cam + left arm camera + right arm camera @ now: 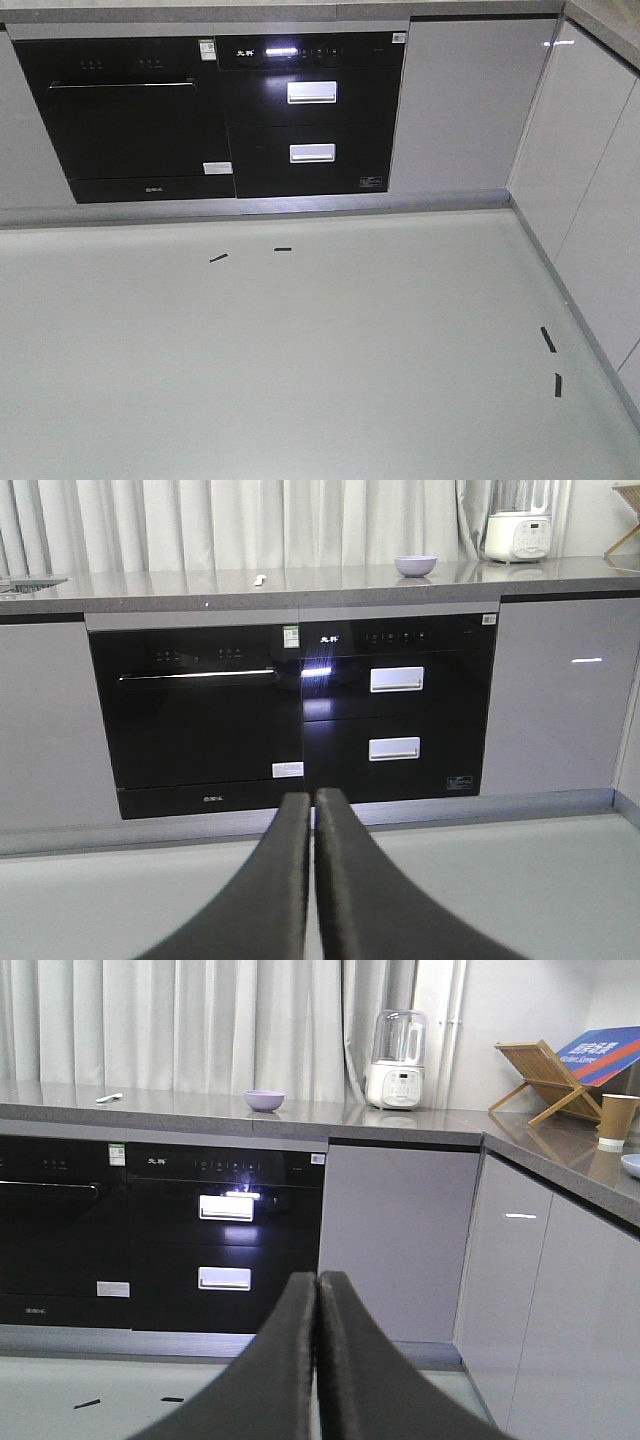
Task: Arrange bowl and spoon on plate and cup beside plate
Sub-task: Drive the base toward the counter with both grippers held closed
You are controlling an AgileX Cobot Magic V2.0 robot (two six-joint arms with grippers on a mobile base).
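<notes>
A pale grey floor (pixel 300 380) filled the front view. Behind it ran an L-shaped grey counter (pixel 300 580), with a long run along the back wall and a shorter run down the right side. Glossy light grey cabinets (pixel 400 1240) sat under it. Two black built-in appliances (pixel 200 720) stood side by side in the back run, and the right one had two white drawer handles. Pale curtains (pixel 180 1020) hung behind the counter.

Each wrist view looked along its own gripper toward the counter. The left gripper (pixel 312 798) had its two dark fingers pressed together with nothing between them. The right gripper (pixel 317 1278) was closed the same way, also with nothing in it. Both were low in front of the cabinets, well apart from everything on the counter.

A white blender (pixel 398 1060) stood near the back corner. A wooden rack (pixel 545 1080) on the right run held a blue board.

The cup (pixel 617 1120) stood upright on the right run, near the rack. Only a sliver of the plate (pixel 632 1165) showed at the picture's right edge, just beside the cup. The bowl (pixel 415 565) sat upright on the back run, left of the blender. The spoon (pixel 260 579) lay flat farther left on the same run, well apart from the bowl.

Short black tape marks (pixel 218 258) lay on the floor.
</notes>
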